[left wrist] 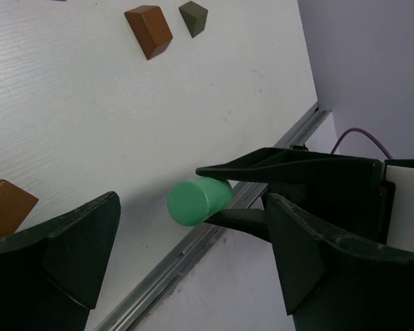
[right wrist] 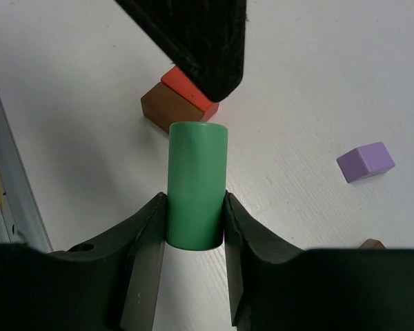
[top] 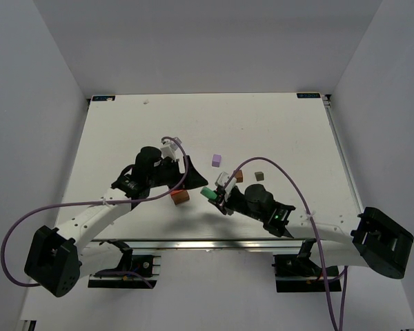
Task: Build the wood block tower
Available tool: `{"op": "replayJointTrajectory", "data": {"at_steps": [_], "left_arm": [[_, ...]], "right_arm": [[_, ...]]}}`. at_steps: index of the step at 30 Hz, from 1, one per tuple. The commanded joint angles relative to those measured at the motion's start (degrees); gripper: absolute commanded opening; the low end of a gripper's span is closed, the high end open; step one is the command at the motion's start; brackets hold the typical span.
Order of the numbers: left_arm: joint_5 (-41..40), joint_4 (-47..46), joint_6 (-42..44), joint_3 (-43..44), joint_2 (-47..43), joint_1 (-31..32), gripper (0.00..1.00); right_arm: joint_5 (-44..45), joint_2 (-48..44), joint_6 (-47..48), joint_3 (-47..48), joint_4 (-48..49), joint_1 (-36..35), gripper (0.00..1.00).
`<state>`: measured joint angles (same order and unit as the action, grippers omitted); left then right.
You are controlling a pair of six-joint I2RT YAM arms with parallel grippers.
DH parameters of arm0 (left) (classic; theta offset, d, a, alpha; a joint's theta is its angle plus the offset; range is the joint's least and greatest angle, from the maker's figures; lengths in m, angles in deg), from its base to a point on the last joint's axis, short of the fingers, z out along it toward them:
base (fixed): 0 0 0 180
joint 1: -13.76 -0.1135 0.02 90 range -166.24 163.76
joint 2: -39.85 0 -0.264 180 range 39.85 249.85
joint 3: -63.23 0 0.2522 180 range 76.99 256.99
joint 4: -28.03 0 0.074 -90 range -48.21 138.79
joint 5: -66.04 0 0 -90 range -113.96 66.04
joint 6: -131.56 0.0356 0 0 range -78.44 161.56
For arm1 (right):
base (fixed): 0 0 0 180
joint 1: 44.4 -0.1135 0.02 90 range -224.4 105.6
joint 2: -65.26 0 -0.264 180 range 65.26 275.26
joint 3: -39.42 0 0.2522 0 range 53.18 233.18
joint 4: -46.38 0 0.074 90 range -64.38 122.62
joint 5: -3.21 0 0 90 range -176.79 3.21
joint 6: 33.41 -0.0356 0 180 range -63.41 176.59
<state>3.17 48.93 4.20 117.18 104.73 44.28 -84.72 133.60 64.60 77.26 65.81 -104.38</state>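
Observation:
My right gripper [top: 214,195] is shut on a green cylinder block [right wrist: 196,176], held lying level well above the table; it also shows in the left wrist view [left wrist: 195,201]. A red-orange block [right wrist: 188,90] rests beside a brown block [right wrist: 167,114] just beyond the cylinder's end. My left gripper [top: 184,181] is open and empty, hovering over that pair, with one of its fingers [right wrist: 193,34] above the red-orange block. A lilac block [top: 216,159], a second brown block [top: 238,176] and a dark grey-brown block [top: 259,176] lie apart on the table.
The white table [top: 124,138] has a metal rail [left wrist: 186,255] along its near edge, close below both grippers. Purple cables loop from both arms. Grey walls stand on the left, right and far sides.

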Motion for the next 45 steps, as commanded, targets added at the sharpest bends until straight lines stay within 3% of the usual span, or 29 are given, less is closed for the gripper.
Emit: {"op": "replayJointTrajectory", "data": {"at_steps": [1, 5, 17, 20, 27, 31, 36, 41, 42, 44, 45], "left_arm": [[3.98, -2.83, 0.72, -0.98, -0.46, 0.41, 0.93], [3.02, -3.45, 0.45, -1.77, -0.55, 0.5, 0.81], [5.21, -11.17, -3.24, -3.36, 2.53, 0.5, 0.75], [5.38, -11.79, -4.03, -3.44, 3.32, 0.5, 0.64], [8.46, -15.39, -6.14, -5.03, 3.5, 0.5, 0.57], [8.81, -16.54, -7.02, -5.38, 3.41, 0.5, 0.4], [7.67, -15.75, -6.85, -5.12, 2.36, 0.5, 0.33], [3.55, -11.46, -4.04, -2.92, 1.74, 0.5, 0.16], [0.67, -10.05, -3.25, -2.14, 1.83, 0.5, 0.13], [-2.51, -5.14, -1.41, 0.14, 1.74, 0.5, 0.1], [-5.48, -3.55, -0.7, 0.94, 1.65, 0.5, 0.1]], "right_arm": [[1.36, -0.31, 0.96, 0.97, 4.6, 0.4, 0.11], [4.87, -0.13, 0.43, 1.33, 6.35, 0.48, 0.1], [1.01, 0.92, 1.83, 1.41, 9.61, 0.57, 0.07], [1.1, 1.01, 1.66, 1.24, 10.4, 0.57, 0.06], [1.54, 1.62, 2.18, 1.15, 11.63, 0.57, 0.06], [1.45, 2.5, 2.27, 1.68, 11.63, 0.57, 0.06], [1.89, 2.5, 2.27, 1.59, 10.76, 0.57, 0.07], [1.71, 3.12, 2.71, 2.2, 7.68, 0.49, 0.27], [1.71, 3.12, 2.63, 2.55, 7.24, 0.48, 0.42], [2.15, 3.29, 2.28, 2.82, 6.01, 0.57, 0.54], [2.41, 3.38, 2.1, 3.17, 5.49, 0.57, 0.65]]}}
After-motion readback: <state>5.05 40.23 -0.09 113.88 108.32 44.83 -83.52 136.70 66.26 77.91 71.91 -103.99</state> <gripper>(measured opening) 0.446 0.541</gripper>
